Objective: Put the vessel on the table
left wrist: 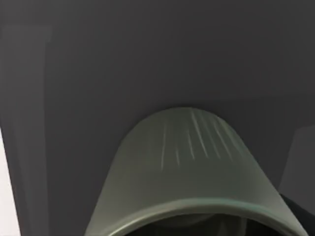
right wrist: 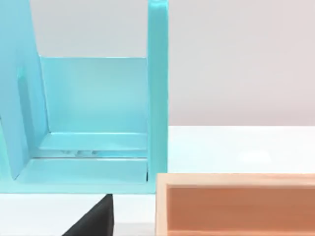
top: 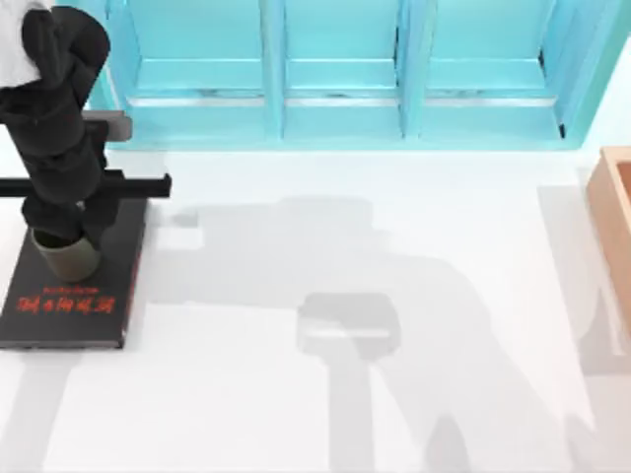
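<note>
vessel [top: 67, 258] | left end effector [top: 59, 232] right over it, can't tell if it grips | cup sits on black book [top: 69, 320], far left of table [top: 394, 394] | looks light, stiff, smooth; hold by sides near rim

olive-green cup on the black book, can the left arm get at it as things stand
Probably yes. The left gripper is right over the small olive-green handleless cup, which stands on the black book with red lettering at the table's left side, with nothing between them.
</note>
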Available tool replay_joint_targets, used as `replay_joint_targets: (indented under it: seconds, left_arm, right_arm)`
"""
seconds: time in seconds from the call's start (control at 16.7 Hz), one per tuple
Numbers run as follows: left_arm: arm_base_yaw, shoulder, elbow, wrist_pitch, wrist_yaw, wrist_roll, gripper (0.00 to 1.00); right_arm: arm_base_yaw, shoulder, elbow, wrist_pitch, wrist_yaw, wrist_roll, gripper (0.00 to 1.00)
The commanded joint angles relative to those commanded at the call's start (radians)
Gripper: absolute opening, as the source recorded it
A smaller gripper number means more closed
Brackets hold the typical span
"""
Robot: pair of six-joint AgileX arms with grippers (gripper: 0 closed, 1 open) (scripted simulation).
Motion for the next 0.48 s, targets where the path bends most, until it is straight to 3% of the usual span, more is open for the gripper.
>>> replay_joint_targets:
  seconds: [0.48]
  left_arm:
    - [-0.002, -0.035, 0.125, -0.171, 0.000, -0.002, 0.00]
  right_arm:
    - [0.000, 0.000, 0.000, 0.000, 0.000, 0.000, 1.00]
